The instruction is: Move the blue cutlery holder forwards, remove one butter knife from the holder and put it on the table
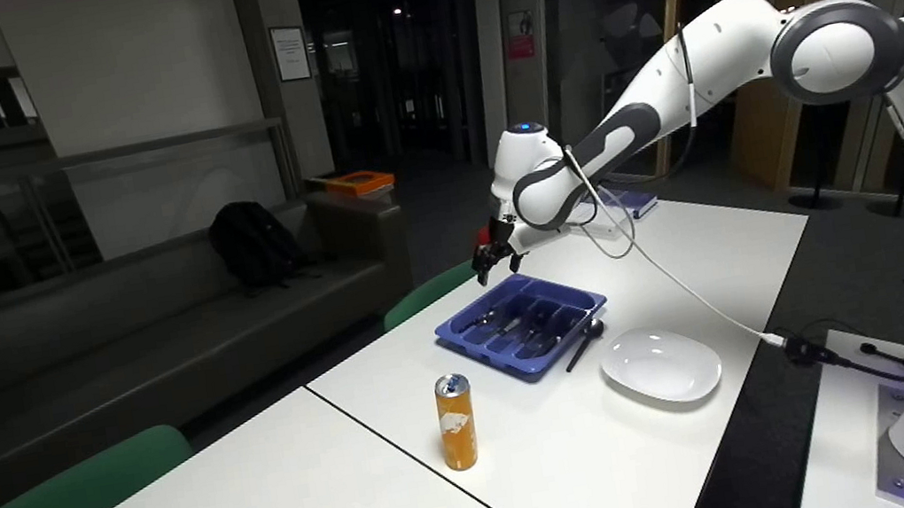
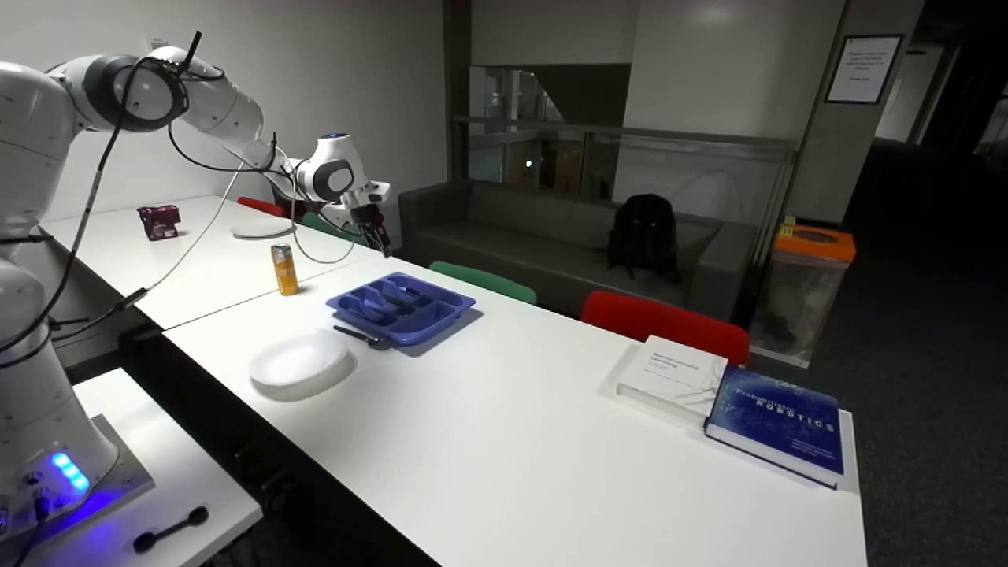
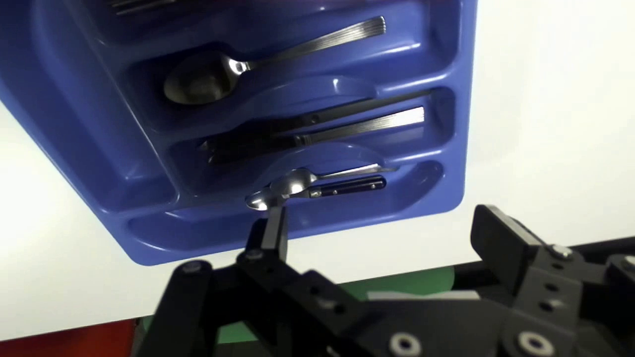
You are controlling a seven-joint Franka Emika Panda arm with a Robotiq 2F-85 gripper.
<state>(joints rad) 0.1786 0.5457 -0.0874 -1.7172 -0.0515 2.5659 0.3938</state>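
The blue cutlery holder [image 1: 451,335] lies flat on the white table [image 1: 398,370]. It also shows in the other views [image 2: 409,339] [image 3: 459,193]. In the wrist view, a silver-handled knife [image 3: 367,125] and a dark-handled knife [image 3: 357,108] lie in one compartment. My gripper [image 3: 381,215] is open and empty, its fingers wide apart. It is above the holder's edge on the chair side, in both exterior views [image 1: 499,270] [image 2: 383,248]. In the wrist view, the left fingertip overlaps the outer compartment, and the right fingertip is beyond the holder's edge.
A dark utensil [image 1: 582,346] lies on the table beside the holder. A white plate [image 1: 661,366] and an orange can [image 1: 457,423] stand close by. Books [image 2: 772,421] lie at one table end. A spoon [image 3: 278,57] and small cutlery [image 3: 347,187] lie in other compartments. Green chairs [image 2: 480,279] line the edge.
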